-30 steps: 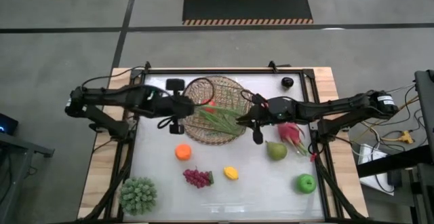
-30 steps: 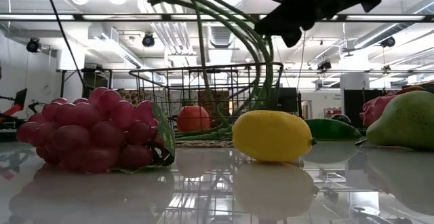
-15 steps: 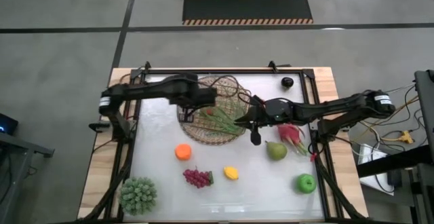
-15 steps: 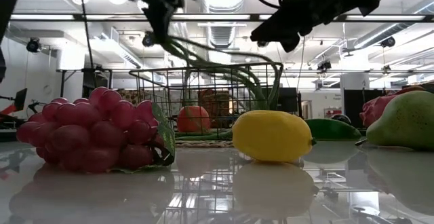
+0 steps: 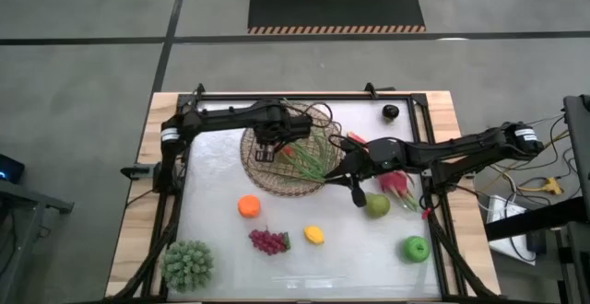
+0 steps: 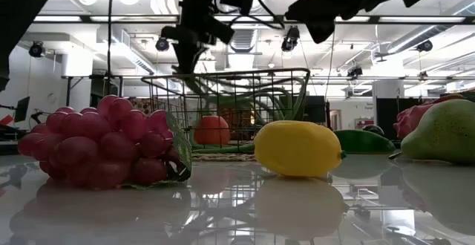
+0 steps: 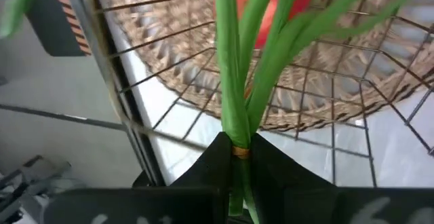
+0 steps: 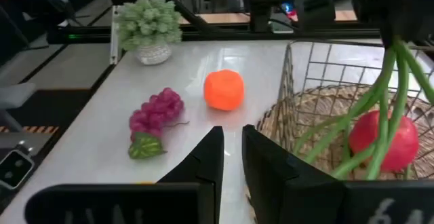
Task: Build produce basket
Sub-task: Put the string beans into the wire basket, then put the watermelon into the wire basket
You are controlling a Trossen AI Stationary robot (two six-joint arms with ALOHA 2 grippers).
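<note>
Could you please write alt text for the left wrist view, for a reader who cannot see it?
The left hand is shut on a bundle of green stalks, which reach out over the basket of wire and tan weave. A red fruit lies in the basket behind the stalks, and white table shows beyond the rim.

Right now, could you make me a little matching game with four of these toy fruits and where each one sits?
Things:
1. red apple
2. green stalks
3. pear
4. purple grapes

Places:
A. on the table, between the orange and the lemon
B. lying inside the basket
C. held by the left gripper, its fingers closed on them over the basket
D. on the table beside the pink dragon fruit, near the right gripper

Pairs: 1-B, 2-C, 3-D, 4-A
</note>
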